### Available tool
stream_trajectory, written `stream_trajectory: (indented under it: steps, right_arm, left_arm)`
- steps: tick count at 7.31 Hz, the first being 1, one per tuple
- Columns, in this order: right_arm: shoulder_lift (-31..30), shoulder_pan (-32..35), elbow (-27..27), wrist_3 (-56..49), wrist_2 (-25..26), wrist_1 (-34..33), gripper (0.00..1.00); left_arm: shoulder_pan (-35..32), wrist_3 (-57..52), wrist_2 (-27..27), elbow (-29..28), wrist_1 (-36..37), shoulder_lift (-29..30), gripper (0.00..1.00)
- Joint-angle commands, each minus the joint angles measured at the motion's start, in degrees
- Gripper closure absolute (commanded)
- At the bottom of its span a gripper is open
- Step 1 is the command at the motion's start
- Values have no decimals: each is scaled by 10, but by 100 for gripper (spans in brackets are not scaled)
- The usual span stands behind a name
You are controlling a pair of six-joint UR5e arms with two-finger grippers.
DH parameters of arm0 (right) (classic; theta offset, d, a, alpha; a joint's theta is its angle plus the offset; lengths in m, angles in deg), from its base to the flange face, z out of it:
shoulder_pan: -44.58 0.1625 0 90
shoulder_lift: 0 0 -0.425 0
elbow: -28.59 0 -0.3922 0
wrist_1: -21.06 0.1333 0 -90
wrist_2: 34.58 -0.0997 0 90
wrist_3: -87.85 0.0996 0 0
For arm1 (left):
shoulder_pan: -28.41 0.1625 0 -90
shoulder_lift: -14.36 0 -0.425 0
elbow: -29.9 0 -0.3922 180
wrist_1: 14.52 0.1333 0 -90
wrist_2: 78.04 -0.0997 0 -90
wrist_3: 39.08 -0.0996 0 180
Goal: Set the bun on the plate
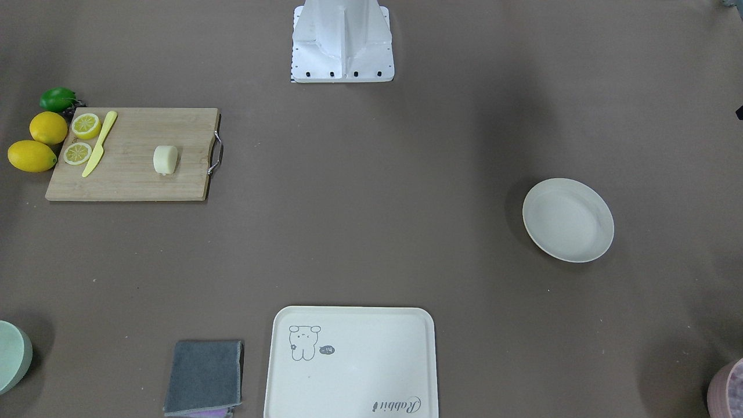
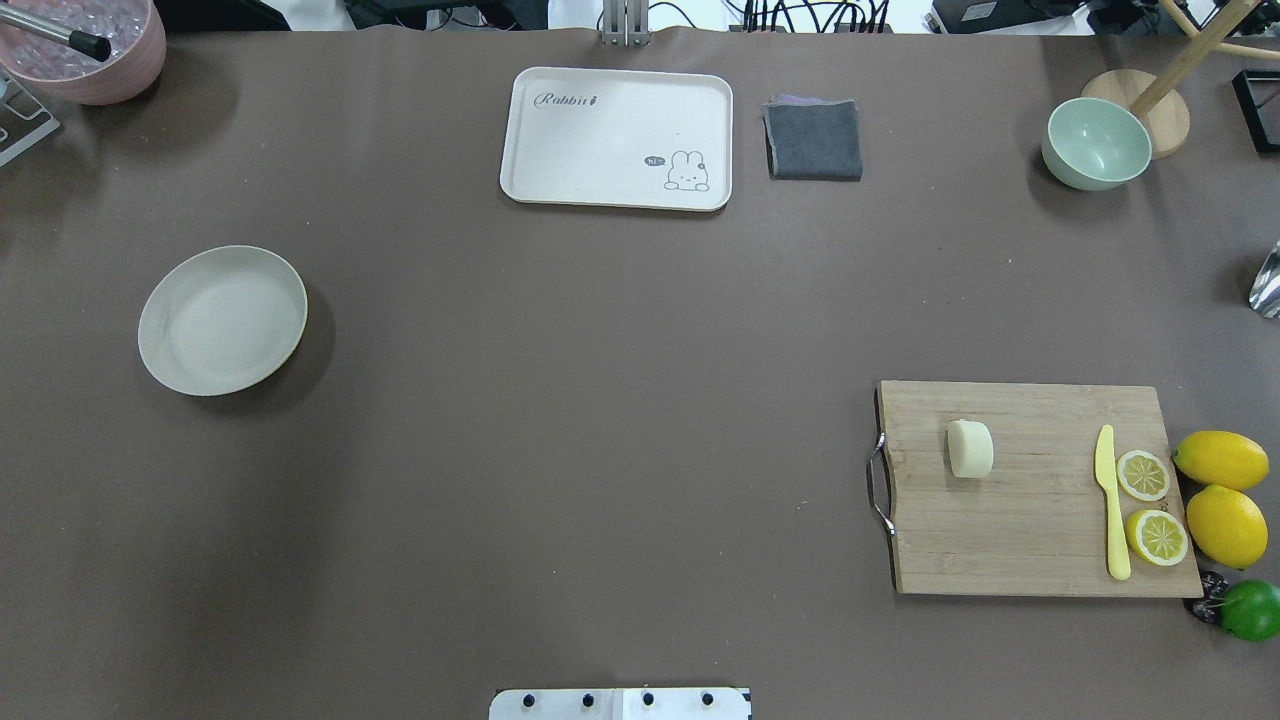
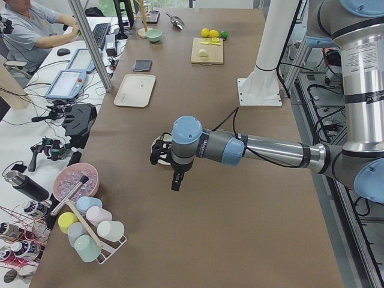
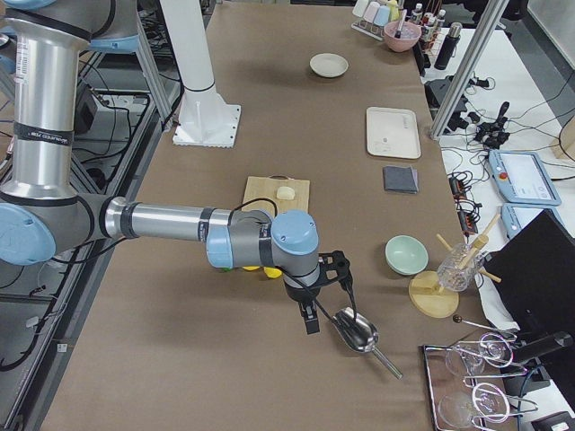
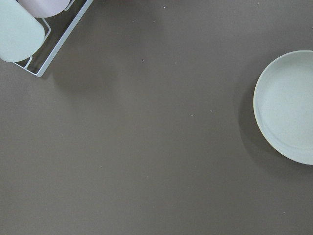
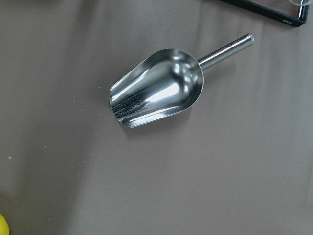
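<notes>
The pale cream bun (image 2: 970, 449) lies on its side on a wooden cutting board (image 2: 1040, 540) at the table's right; the front-facing view shows the bun (image 1: 165, 159) near the board's metal handle. The round off-white plate (image 2: 222, 320) sits bare on the far left, and its rim (image 5: 288, 107) shows in the left wrist view. My left gripper (image 3: 162, 150) hangs above the table beside the plate. My right gripper (image 4: 337, 269) hovers past the board, over a metal scoop. Both show only in the side views, and both are open.
A cream tray (image 2: 617, 138) with a bunny drawing, a grey cloth (image 2: 813, 139) and a pale green bowl (image 2: 1095, 143) line the far edge. A yellow knife (image 2: 1111, 500), lemon slices, whole lemons (image 2: 1220, 460) and a lime (image 2: 1250, 609) crowd the board's right end. The metal scoop (image 6: 161, 88) lies beyond.
</notes>
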Motion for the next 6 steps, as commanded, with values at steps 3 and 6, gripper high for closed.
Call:
stream_trajectory:
  steps: [3,6]
  right_arm:
    - [-3,-4,0,1,-43,-1,0]
    - [-5,-6,0,1,-37,1,0]
  left_arm:
    - [-1,1,-1,-7,0,-2,2]
    - [-18,14,5,-2,-19,-21,2]
